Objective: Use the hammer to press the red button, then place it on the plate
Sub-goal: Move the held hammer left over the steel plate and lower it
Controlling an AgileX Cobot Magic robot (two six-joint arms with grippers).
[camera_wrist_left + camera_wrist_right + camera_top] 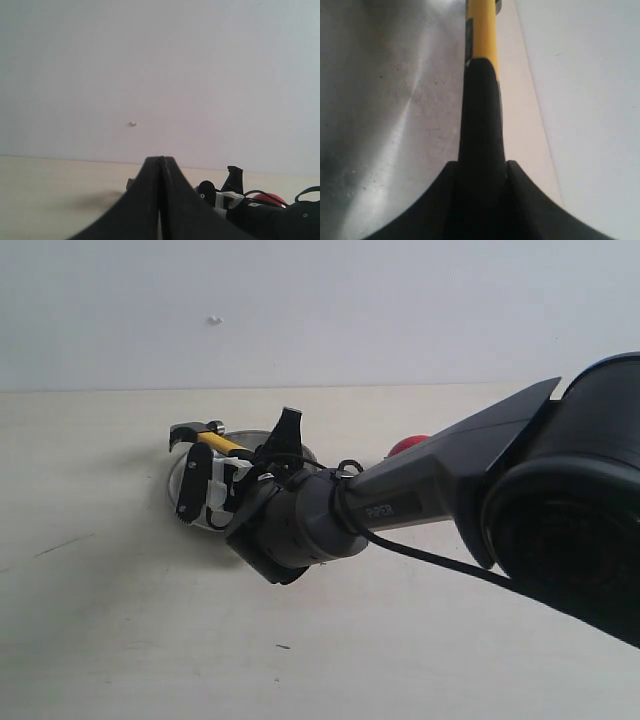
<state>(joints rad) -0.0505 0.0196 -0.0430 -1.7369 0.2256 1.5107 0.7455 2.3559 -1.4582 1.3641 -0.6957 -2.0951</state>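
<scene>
**A:** Starting at the left, how does the left end effector stand?

**B:** The left end effector [161, 161] shows only in its own wrist view. Its two black fingers are pressed together with nothing between them. It sits above the pale worktop [100, 620] and faces the blank wall [150, 60].

**A:** What comes next, moving right?

**B:** The hammer [215, 439]. Its dark head juts out past the far left edge of the plate [380, 125]. The yellow neck slants back to the right above the shiny metal, into the black handle.

**A:** Is the hammer lying on the plate?

**B:** I cannot tell. The right wrist view shows the handle running along the plate's edge, with bare worktop on its other side. Whether they touch is not clear.

**A:** Who holds the hammer?

**B:** The right end effector [481, 167], which has reached across to the left half of the scene. Its fingers are clamped on the black handle from both sides, just behind the yellow neck.

**A:** And the red button?

**B:** The red button [407, 445] is further right, apart from the plate. Only the top of its dome peeks over the dark right arm [420, 495], which hides its base. That arm fills the right side of the exterior view.
</scene>
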